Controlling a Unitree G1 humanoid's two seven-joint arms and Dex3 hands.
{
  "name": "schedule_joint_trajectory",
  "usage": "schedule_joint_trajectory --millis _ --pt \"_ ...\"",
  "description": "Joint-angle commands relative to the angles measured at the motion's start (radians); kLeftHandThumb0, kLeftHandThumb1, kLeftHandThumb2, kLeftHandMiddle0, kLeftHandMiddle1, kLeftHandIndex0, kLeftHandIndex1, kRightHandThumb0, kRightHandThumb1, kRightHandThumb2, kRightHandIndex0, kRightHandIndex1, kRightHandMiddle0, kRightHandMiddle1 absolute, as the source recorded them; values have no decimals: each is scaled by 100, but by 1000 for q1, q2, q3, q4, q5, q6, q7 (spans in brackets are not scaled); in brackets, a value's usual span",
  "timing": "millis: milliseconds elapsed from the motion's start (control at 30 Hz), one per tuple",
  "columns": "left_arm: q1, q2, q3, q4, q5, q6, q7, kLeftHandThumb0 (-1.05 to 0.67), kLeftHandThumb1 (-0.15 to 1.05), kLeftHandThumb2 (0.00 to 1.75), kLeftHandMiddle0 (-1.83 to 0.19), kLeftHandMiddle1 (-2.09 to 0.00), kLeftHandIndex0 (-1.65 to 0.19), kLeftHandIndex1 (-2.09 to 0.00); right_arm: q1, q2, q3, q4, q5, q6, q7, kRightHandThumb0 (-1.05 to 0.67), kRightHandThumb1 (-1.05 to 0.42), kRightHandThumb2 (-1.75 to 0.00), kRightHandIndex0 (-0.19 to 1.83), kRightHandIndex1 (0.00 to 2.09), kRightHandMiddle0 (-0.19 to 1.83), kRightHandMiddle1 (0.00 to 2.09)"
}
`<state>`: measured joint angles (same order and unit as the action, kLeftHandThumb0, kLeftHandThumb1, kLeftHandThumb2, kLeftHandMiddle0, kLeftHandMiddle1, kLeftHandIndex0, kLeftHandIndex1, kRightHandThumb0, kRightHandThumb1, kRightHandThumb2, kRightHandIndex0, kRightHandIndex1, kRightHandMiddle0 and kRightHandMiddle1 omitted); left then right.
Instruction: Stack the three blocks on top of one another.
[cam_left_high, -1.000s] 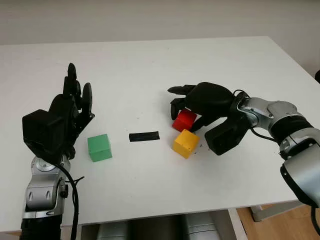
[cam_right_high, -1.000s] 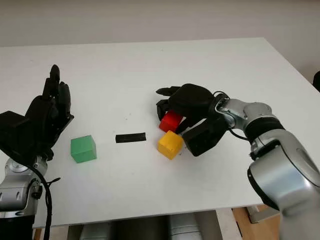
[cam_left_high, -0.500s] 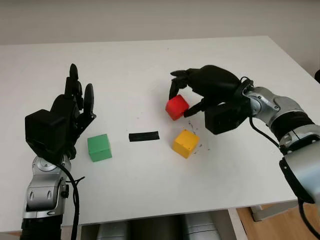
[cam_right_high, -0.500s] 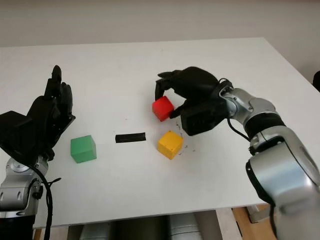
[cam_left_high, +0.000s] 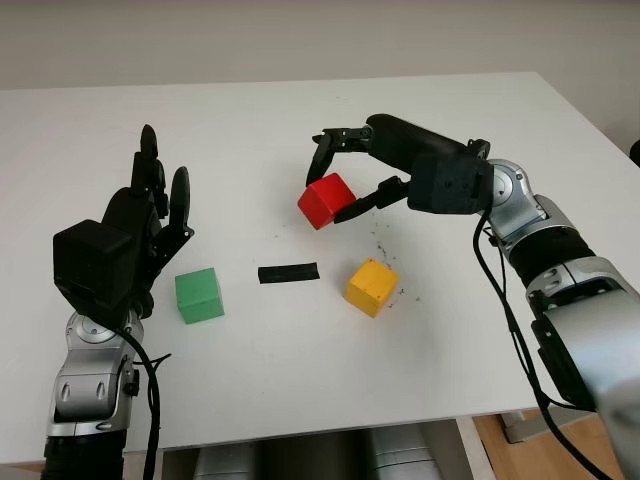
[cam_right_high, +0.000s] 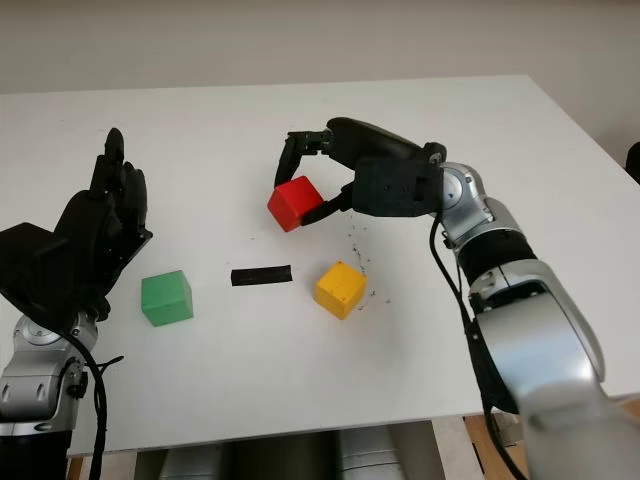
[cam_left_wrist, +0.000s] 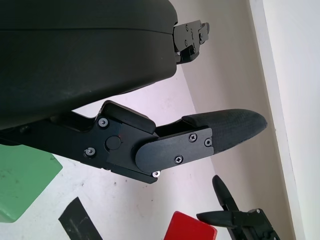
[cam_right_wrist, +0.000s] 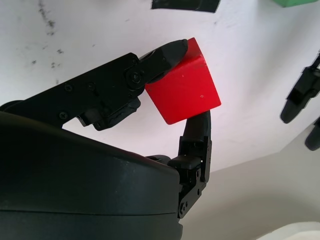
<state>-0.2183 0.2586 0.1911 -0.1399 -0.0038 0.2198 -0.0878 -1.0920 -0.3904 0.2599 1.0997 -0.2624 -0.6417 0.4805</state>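
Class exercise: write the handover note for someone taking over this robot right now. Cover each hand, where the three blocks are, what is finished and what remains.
Right hand: shut on the red block, held above the table.
Left hand: open, raised beside the green block.
Yellow block sits on the table, to the right of the black strip; green block to its left.
Done: red block picked up.
Left: nothing stacked yet; all three blocks must be stacked.
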Motion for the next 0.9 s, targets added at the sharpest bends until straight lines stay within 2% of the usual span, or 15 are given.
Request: schedule_joint_trajectory --millis 0,267,433,867 --pt "-1 2 -6 -5 7 -8 7 -81 105 68 19 0 19 0 6 19 -26 -30 31 24 25 -41 -89 -5 32 6 46 144" --pt "3 -3 -3 -13 2 -8 16 -82 105 68 19 0 19 0 43 95 -69 -94 129 138 144 -46 -89 -5 27 4 46 149" --pt "7 -3 -3 -24 2 5 20 -82 105 68 19 0 19 0 58 101 -37 -139 84 156 159 -49 -90 -6 25 4 43 154" --pt "12 -16 -4 -24 -5 -4 31 -81 105 69 19 0 19 0 57 102 42 -115 -50 34 99 -42 -88 -5 21 3 46 158"
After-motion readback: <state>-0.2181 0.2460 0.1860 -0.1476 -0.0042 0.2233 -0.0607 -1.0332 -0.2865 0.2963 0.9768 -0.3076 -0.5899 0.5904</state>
